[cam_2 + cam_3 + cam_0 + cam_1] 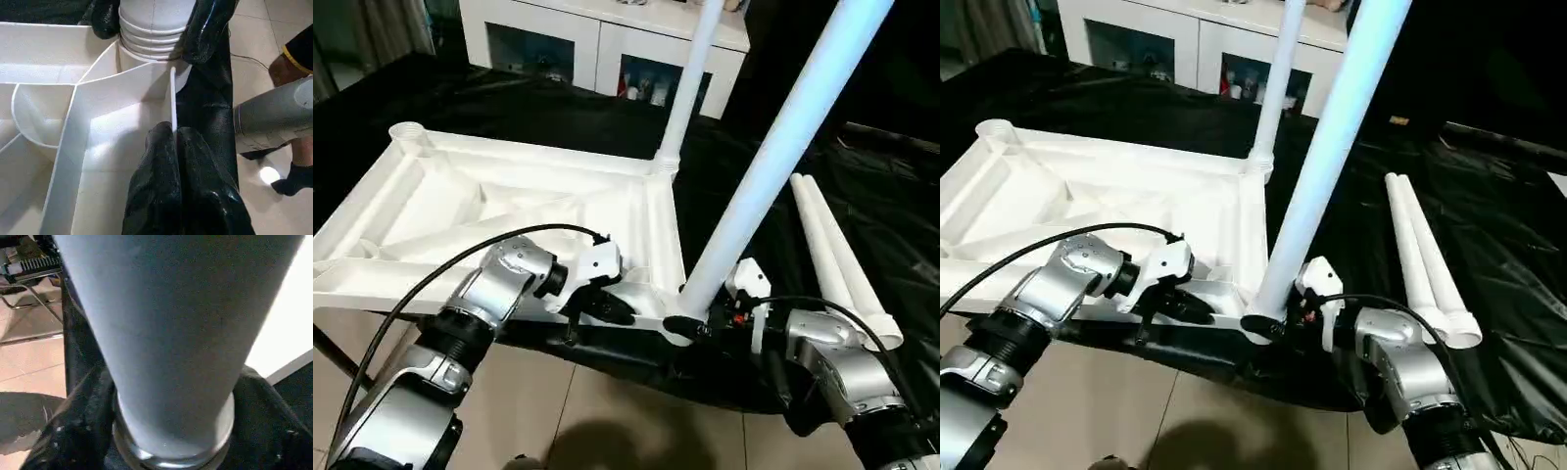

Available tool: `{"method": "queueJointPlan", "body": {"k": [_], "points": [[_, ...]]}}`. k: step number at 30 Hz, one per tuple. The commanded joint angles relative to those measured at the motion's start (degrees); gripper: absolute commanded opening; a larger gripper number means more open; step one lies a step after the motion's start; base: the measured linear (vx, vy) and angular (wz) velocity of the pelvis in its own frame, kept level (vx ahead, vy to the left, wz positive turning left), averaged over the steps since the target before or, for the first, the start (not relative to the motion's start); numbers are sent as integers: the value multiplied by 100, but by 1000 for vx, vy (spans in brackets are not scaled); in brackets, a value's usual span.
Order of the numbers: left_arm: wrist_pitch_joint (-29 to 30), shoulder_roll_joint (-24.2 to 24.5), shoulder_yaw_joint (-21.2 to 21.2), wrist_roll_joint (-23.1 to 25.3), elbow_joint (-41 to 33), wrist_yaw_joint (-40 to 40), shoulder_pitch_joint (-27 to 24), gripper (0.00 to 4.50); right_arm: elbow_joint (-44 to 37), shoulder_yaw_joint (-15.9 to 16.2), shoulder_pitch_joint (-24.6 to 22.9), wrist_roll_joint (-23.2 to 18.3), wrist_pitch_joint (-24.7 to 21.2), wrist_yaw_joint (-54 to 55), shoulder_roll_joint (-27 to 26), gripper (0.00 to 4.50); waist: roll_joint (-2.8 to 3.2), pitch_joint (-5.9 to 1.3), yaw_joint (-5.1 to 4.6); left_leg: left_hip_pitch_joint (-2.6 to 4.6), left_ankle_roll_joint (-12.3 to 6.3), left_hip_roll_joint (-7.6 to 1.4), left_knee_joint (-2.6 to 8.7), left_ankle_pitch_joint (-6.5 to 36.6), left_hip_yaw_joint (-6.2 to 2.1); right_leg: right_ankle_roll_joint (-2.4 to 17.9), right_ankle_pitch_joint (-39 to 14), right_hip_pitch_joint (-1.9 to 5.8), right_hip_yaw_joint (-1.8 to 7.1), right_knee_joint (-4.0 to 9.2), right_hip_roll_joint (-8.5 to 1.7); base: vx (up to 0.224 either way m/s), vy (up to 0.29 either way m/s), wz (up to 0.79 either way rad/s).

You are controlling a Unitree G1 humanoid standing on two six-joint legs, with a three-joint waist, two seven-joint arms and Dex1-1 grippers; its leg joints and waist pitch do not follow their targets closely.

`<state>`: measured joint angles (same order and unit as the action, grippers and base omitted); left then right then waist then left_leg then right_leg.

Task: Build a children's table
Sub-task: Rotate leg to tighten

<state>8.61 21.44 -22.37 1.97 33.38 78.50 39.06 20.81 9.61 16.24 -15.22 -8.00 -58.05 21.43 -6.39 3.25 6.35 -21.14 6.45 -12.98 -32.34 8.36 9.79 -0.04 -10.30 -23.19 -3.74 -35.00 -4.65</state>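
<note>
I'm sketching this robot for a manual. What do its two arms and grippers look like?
Both forearms are silver metal cylinders with ribbed black joint collars. The left arm carries a looping black cable; a thinner black cable arcs over the right arm. Each wrist has a white housing, the right one with a small red detail. The left gripper and right gripper have glossy black, rounded fingers.

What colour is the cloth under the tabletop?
Black cloth, clearest in the left eye view.

Left tool (173, 142) pinched shut, forearm angled inward. Right tool (690, 325) fingers spread, forearm angled inward.
</note>
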Motion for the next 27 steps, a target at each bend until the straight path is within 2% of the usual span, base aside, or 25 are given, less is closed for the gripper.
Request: {"method": "queueJointPlan", "body": {"k": [1, 7, 9, 10, 12, 15, 16, 17, 18, 19, 20, 22, 23, 26, 27], "points": [[22, -105, -117, -85, -255, 159, -16, 0, -50, -18, 49, 58, -93, 101, 43, 286, 70, -357, -1, 66, -76, -42, 359, 1741, 39, 957, -1628, 247, 213, 455, -301, 0, 0, 0], [33, -113, -111, -51, -203, 97, -9, 0, -19, -122, -13, 122, -93, 384, -42, 274, 78, -369, -12, 67, -59, -42, 353, 1697, 39, 983, -1501, 253, 214, 438, -292, 0, 0, 0], [50, -236, -24, 6, 0, -232, 59, 0, 378, -402, 122, 229, 105, 1134, -282, 272, 115, -364, -28, 71, -6, -41, 361, 1739, 35, 979, -1541, 237, 216, 439, -294, 0, 0, 0], [41, -326, 21, 36, 120, -432, 107, 0, 572, -539, 193, 253, 160, 1484, -389, 272, 99, -371, -55, 67, 53, -35, 359, 1809, 33, 960, -1662, 231, 210, 449, -304, 0, 0, 0], [72, -579, 145, 110, 456, -1005, 256, 0, 935, -800, 339, 207, 199, 2097, -626, 271, 117, -370, -89, 83, 144, -21, 356, 1929, 19, 944, -1867, 214, 199, 459, -297, 0, 0, 0], [111, -946, 315, 180, 938, -1813, 522, 0, 1291, -1079, 563, 119, 219, 2838, -956, 270, 108, -368, -103, 92, 122, -18, 351, 1997, 15, 923, -1937, 213, 202, 485, -305, 0, 0, 0], [134, -1117, 380, 210, 1172, -2187, 678, 0, 1507, -1167, 736, 133, 263, 3256, -1125, 270, 129, -383, -105, 74, 104, -9, 343, 1914, 17, 931, -1830, 227, 210, 470, -306, 0, 0, 0], [180, -1310, 468, 238, 1463, -2656, 862, 0, 1806, -1222, 965, 185, 319, 3722, -1290, 270, 136, -390, -120, 85, 137, -5, 340, 1882, 17, 955, -1780, 209, 207, 466, -304, 0, 0, 0], [193, -1386, 508, 255, 1586, -2844, 932, 0, 1941, -1244, 1059, 216, 349, 3904, -1355, 270, 126, -399, -116, 67, 145, 5, 331, 1792, 18, 963, -1727, 240, 199, 451, -296, 0, 0, 0], [193, -1386, 508, 255, 1586, -2844, 932, 0, 1941, -1244, 1059, 216, 349, 3904, -1355, 270, 126, -399, -116, 67, 145, 5, 331, 1792, 18, 963, -1727, 240, 199, 451, -296, 0, 0, 0], [187, -1462, 540, 277, 1740, -3022, 1012, 0, 2121, -1244, 1195, 263, 384, 4113, -1439, 270, 177, -399, -101, 67, 85, 7, 322, 1696, 33, 993, -1461, 235, 213, 455, -288, 0, 0, 0], [179, -1638, 655, 328, 2133, -3443, 1207, 0, 2543, -1290, 1516, 284, 507, 4358, -1674, 270, 162, -422, -107, 55, 43, 25, 307, 1589, 41, 1011, -1306, 257, 207, 430, -284, 0, 0, 0], [179, -1680, 673, 350, 2240, -3543, 1260, 0, 2655, -1305, 1605, 269, 536, 4381, -1749, 270, 135, -424, -110, 49, 26, 29, 305, 1532, 43, 1014, -1277, 262, 206, 423, -281, 0, 0, 0], [102, -1712, 679, 399, 2459, -3695, 1361, 0, 2763, -1279, 1694, 297, 657, 4247, -1846, 270, 147, -436, -87, 26, -102, 21, 295, 1222, 49, 1095, -784, 302, 207, 371, -276, 0, 0, 0], [43, -1715, 671, 418, 2547, -3717, 1396, 0, 2752, -1282, 1694, 265, 698, 4107, -1870, 270, 125, -439, -81, 31, -162, 23, 289, 1120, 56, 1146, -606, 310, 205, 352, -272, 0, 0, 0]]}}
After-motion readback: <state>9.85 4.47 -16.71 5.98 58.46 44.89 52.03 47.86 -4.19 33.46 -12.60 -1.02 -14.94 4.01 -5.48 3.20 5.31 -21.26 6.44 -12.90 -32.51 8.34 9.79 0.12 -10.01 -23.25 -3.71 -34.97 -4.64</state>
